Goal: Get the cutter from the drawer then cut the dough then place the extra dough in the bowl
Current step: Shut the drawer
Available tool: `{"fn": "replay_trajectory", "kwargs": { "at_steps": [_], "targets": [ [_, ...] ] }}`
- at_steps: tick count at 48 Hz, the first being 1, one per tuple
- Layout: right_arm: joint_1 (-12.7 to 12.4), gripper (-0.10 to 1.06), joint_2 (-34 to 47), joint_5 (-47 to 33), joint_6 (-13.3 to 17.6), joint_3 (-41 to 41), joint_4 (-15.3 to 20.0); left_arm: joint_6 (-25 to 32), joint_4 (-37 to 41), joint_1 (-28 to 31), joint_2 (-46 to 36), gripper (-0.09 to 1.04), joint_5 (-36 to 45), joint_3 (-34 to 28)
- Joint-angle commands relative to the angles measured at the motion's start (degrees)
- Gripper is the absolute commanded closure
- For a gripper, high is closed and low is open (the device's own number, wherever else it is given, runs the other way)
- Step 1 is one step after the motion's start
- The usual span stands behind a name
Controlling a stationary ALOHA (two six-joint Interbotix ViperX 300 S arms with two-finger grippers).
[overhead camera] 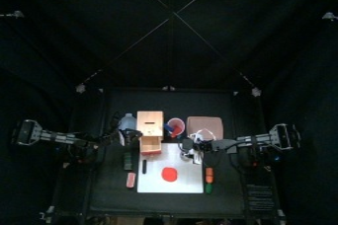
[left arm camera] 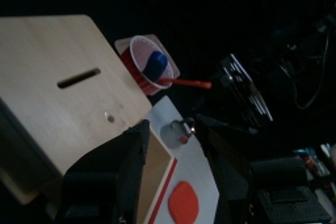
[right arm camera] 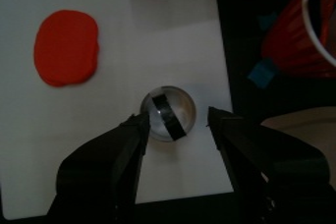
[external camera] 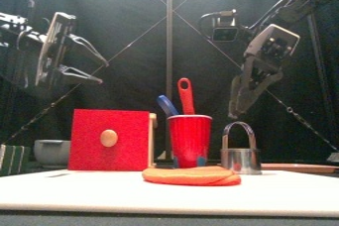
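Surface: A black tabletop (overhead camera: pixel 111 201) carries a white cutting board (overhead camera: pixel 185 197) near its front edge, at the middle.
Room: Black curtains (overhead camera: pixel 169 32) close the back and sides of the booth.
Back row: A pale wooden box (overhead camera: pixel 149 122) with a red drawer front (external camera: pixel 113 139), a red cup (external camera: pixel 189 141) and a pink tray (overhead camera: pixel 203 127) stand from left to right behind the board. A blue-grey bowl (external camera: pixel 54 151) sits left of the box.
In the cup: A blue toy knife (external camera: pixel 166 104) and a red toy knife (external camera: pixel 185 93) stand handle-up.
Edges: Small toy pieces (overhead camera: pixel 128 181) lie just off the board's left and right sides, too small to identify.
Open room: The front strip of the board is bare. The space above its middle is open between the two arms.
Dough: A flat red oval disc of dough (external camera: pixel 192 176) lies whole at the board's middle.
Cutter: A round metal cutter (external camera: pixel 240 159) stands on the board with its wire handle arched upward. It is behind and right of the dough and apart from it, close to the board's edge beside the cup.
Right claw (right arm camera: pixel 178 120): Its jaws are apart and hang over the cutter, one jaw to each side. The front view shows the tips clear of the handle.
Left claw (external camera: pixel 99 63): It is raised over the left rear of the tabletop with its jaws apart, gripping nothing.
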Motion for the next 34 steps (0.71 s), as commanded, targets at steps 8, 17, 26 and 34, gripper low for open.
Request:
{"fn": "replay_trajectory", "kwargs": {
  "at_steps": [8,17,26,34],
  "targets": [
    [0.2,0.11,-3.6,-3.3,0.0,-3.5,-2.3,0.0,3.5,13.4,0.2,0.23,12.3,-6.3],
    [1.9,0.13,0.8,-10.5,-0.4,-6.2,-2.6,0.1,3.8,19.4,2.5,0.46,17.4,-9.1],
    [4.3,0.30,7.4,-14.6,-0.4,-10.6,-5.3,0.2,6.0,23.0,5.5,0.63,17.8,-12.3],
    [5.4,0.45,14.2,-14.7,-0.3,-17.1,-7.3,0.1,7.6,27.2,11.1,0.62,18.5,-16.2]
  ]
}}
